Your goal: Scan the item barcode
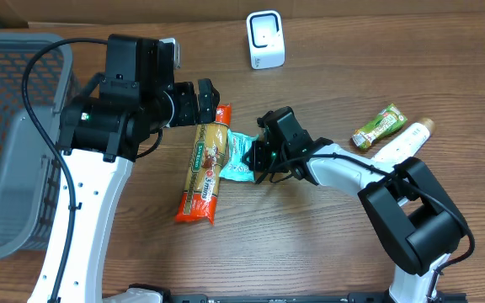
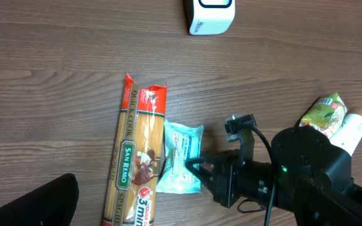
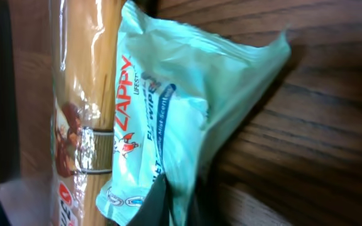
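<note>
A teal wipes packet [image 1: 239, 156] lies on the wooden table against a long spaghetti pack [image 1: 206, 164]. My right gripper [image 1: 256, 160] is shut on the packet's right edge. In the right wrist view the packet [image 3: 168, 107] bunches between the dark fingertips [image 3: 159, 204] at the bottom. The left wrist view shows the same grip on the packet [image 2: 181, 157] from above. My left gripper [image 1: 207, 101] hangs open over the top end of the spaghetti, holding nothing; one of its fingers [image 2: 46, 202] shows at lower left. The white barcode scanner [image 1: 265, 39] stands at the table's far edge.
A grey mesh basket [image 1: 7, 143] sits at the left edge. A green snack packet [image 1: 378, 126] and a white bottle [image 1: 404, 140] lie to the right, beside my right arm. Bare wood lies between the packets and the scanner [image 2: 210, 14].
</note>
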Available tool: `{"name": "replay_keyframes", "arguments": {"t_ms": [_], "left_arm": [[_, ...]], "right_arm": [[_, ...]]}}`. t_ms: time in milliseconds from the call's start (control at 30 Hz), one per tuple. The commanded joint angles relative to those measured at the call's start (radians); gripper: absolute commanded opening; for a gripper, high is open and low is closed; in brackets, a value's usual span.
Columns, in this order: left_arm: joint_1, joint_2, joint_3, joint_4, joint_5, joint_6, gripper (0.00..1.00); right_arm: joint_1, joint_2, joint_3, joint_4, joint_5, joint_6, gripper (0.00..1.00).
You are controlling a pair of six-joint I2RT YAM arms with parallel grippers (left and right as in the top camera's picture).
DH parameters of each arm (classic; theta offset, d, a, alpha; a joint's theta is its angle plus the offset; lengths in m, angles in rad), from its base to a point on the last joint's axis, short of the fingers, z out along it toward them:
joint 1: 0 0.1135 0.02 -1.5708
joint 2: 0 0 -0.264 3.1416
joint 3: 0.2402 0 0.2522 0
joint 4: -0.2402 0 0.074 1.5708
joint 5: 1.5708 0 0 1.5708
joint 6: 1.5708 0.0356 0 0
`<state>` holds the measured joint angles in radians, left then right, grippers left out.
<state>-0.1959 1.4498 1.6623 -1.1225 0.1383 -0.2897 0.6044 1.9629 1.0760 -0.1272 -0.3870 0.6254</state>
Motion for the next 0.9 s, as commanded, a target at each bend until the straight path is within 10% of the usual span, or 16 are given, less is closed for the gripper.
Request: {"name": "replay_keyframes", "arguments": {"t_ms": [0,333,767,867], "left_arm": [[-0.001,0.002,0.004,0.003,0.008,-0.003,1.00],[-0.001,0.002,0.004,0.003,0.008,-0.003,0.99],[-0.001,0.002,0.004,0.003,0.008,-0.003,1.00],[-0.001,0.002,0.004,0.003,0.008,-0.003,1.00]], "right_arm": [[-0.003,-0.018,0.006,-0.039,-0.010,0.006,0.04],[0.005,-0.381,0.064,-0.544,0.509,-0.057,0.04],[0.061,-0.214,0.095,-0.811,0.792,-0.058,0.04],[0.045,-0.199,0.095,-0.838,0.759,-0.120,0.28]]}}
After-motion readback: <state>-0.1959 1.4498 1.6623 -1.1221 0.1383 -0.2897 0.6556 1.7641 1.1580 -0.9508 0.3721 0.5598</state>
